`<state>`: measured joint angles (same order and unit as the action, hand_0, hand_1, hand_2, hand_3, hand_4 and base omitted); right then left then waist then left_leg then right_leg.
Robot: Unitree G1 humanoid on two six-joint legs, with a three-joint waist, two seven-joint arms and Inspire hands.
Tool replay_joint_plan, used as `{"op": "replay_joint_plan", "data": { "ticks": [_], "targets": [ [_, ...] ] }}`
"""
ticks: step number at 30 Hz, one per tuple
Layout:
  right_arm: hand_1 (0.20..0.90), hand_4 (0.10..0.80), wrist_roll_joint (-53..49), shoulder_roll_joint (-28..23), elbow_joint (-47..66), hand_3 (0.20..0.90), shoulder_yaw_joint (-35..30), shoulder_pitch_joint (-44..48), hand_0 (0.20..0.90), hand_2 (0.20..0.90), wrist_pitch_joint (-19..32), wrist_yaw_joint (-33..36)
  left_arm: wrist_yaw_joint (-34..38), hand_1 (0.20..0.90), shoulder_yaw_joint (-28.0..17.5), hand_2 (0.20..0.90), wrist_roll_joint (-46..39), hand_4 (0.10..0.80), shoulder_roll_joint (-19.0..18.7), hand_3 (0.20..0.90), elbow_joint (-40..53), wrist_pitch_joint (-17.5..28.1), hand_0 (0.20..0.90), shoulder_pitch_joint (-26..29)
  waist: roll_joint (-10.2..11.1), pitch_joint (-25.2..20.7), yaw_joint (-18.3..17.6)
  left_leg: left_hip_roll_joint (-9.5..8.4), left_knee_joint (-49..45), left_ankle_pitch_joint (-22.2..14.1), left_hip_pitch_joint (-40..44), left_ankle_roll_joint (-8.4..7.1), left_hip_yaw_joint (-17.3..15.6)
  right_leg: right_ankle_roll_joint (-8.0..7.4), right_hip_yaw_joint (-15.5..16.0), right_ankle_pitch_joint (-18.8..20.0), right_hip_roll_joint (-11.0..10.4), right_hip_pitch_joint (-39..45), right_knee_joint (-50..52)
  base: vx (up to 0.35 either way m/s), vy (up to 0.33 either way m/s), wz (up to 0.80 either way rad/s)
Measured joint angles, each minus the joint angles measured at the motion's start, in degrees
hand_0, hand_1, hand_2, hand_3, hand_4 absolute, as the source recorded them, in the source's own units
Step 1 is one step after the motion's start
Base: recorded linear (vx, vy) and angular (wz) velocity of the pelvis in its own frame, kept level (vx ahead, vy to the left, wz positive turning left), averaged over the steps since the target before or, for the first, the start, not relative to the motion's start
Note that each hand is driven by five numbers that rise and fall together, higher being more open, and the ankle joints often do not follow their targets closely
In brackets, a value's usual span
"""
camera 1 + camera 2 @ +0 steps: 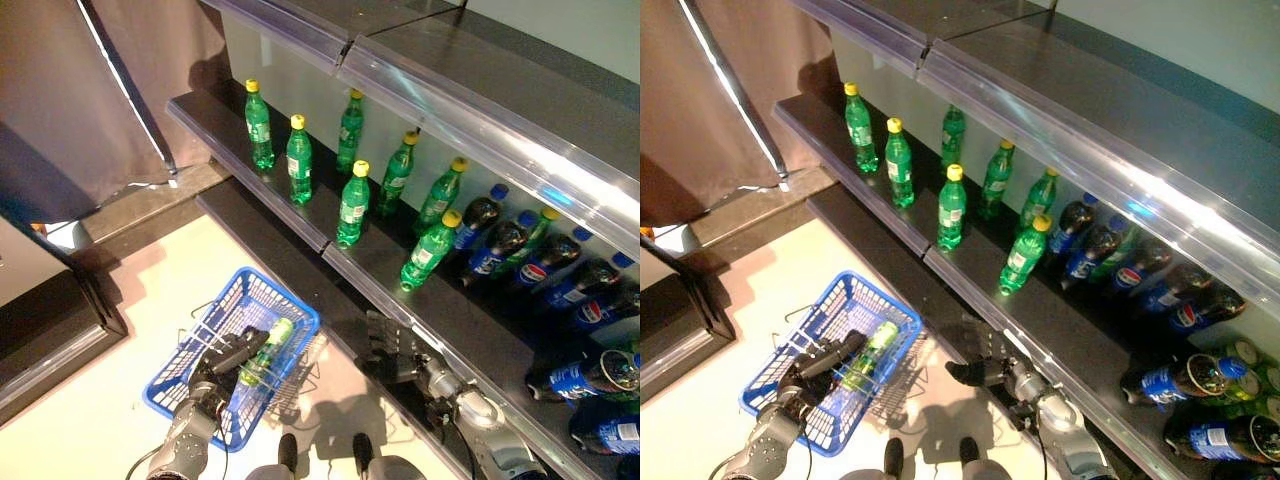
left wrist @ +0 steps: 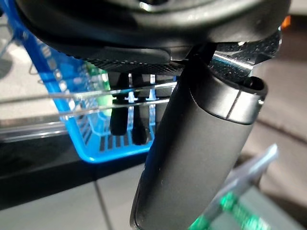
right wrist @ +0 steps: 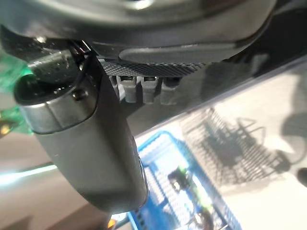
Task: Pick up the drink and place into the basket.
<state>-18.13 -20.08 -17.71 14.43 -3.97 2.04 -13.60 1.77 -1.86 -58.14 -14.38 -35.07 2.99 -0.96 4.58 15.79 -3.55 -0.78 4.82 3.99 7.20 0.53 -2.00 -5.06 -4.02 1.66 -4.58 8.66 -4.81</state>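
A dark shelf (image 1: 300,215) runs diagonally across the scene, with a clear plastic strip along its front edge. Above it, a second shelf (image 1: 480,70) with the same clear edging catches a bright reflection. A pale back wall (image 1: 290,90) stands behind the shelves. The floor (image 1: 90,400) is light, bordered by a dark plinth. A brown curtain (image 1: 110,80) hangs at the left.

Left arm enters from the lower left, forearm angled up and to the right. Left hand (image 1: 232,357) is extended forward; in its own wrist view the fingers (image 2: 120,122) hang down, curled over two thin wire bars. Right arm enters from the lower right, forearm angled up and to the left. Right hand (image 1: 985,372) is held low, apart from the left; its fingers are spread open.
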Motion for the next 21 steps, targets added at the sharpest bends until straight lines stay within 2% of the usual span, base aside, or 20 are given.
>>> {"op": "replay_joint_plan", "data": {
  "ticks": [5, 6, 10, 13, 16, 21],
  "targets": [
    [0.9, 0.8, -6.96, 2.94, -2.36, 0.9, -0.79, -1.22, 0.9, 0.9, -0.2, 0.05, 1.51, 0.3, -2.45, 0.3, -2.63, 0.1, 1.47, 0.2, -7.84, 1.2, 0.3, -0.24, -0.26, -0.48, -0.03, 0.35, 0.03, -0.27, 0.6, -0.33, -1.11, 0.31, -1.19, 0.14, 0.58, -0.07, 0.0, -0.004, -0.032, -0.13],
    [0.9, 0.8, -9.12, 3.8, -3.02, 0.9, -1.21, -1.89, 0.9, 0.9, -0.2, 0.01, 1.71, 0.3, -3.69, 0.3, -2.81, 0.1, 2.48, 0.2, -9.1, 2.14, 0.3, -1.29, -0.31, -1.01, -0.06, 0.38, 0.05, -0.37, 0.61, -0.37, -1.29, 0.42, -1.26, 0.12, 0.58, -0.28, 0.0, -0.009, -0.03, -0.04],
    [0.9, 0.8, -15.3, 4.91, -4.93, 0.9, -2.1, -3.53, 0.9, 0.9, -0.28, -0.01, 1.79, 0.3, -3.82, 0.3, -3.02, 0.1, 2.73, 0.2, -14.26, 2.51, 0.3, -4.03, -0.87, -3.09, 0.1, 0.41, 0.15, -0.54, 0.58, -0.41, -1.34, 0.64, -1.27, -0.01, 0.58, -0.33, -0.01, -0.003, -0.026, -0.01],
    [0.9, 0.8, -15.8, 4.93, -6.43, 0.9, -2.14, -3.64, 0.9, 0.9, 0.02, -0.02, 1.77, 0.3, -4.07, 0.3, -4.23, 0.1, 3.23, 0.2, -17.02, 2.34, 0.3, -6.09, -0.98, -4.8, 0.19, 0.48, 0.39, -0.76, 0.48, -0.67, -1.34, 0.73, -1.24, -0.07, 0.56, -0.42, -0.02, 0.002, -0.024, 0.01],
    [0.9, 0.8, -15.47, 4.86, -8.54, 0.9, -2.09, -3.7, 0.9, 0.9, 1.27, 0.01, 1.67, 0.3, -8.28, 0.3, -7.2, 0.1, 4.69, 0.2, -19.25, 2.71, 0.3, -6.81, -1.2, -7.36, 0.52, 0.63, 0.39, -0.88, -0.28, -0.81, -1.13, 0.69, -0.99, -0.15, 0.58, -1.17, -0.02, -0.002, -0.046, 0.02],
    [0.9, 0.8, -14.4, 4.57, -8.68, 0.9, -2.02, -4.24, 0.9, 0.9, 3.65, 0.26, 1.35, 0.3, -10.26, 0.3, -10.51, 0.1, 5.59, 0.2, -22.42, 3.85, 0.3, -7.97, -1.36, -10.06, 1.02, 0.6, 0.4, -0.88, -0.31, -0.82, -0.44, 0.71, -0.46, -0.31, 0.66, -0.97, -0.31, 0.004, -0.031, 0.05]
  ]
}}
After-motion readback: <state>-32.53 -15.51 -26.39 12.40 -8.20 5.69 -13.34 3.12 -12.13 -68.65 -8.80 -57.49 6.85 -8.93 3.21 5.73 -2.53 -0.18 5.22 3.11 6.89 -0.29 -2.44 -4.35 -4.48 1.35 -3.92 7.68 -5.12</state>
